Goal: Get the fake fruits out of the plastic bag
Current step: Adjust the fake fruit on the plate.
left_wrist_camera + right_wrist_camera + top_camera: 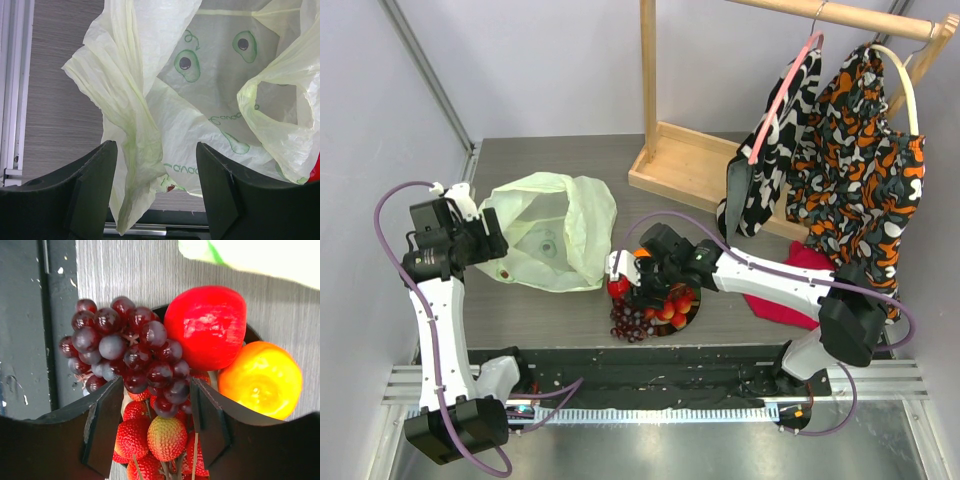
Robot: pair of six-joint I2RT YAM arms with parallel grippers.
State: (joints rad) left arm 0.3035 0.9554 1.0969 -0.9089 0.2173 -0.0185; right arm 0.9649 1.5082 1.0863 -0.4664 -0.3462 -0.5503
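The bag (555, 235) lay on the table (560, 160), left of centre. Just right of it, near the front edge, sat the plate (694, 318). On the plate, the grapes (632, 322) lay at the near left rim, spilling over it. The apple (618, 288) sat behind them, the orange (642, 254) farther back, and the berries (675, 305) to the grapes' right. A cloth (775, 308) lay right of the plate. The rack (690, 160) stood at the back right, with clothes (840, 160) hanging from it.

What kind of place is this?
Probably a robot practice booth, not a home: robot arms bolted to a grey table, plain walls around, and props like fake fruits, a plastic bag and a wooden clothes rack.
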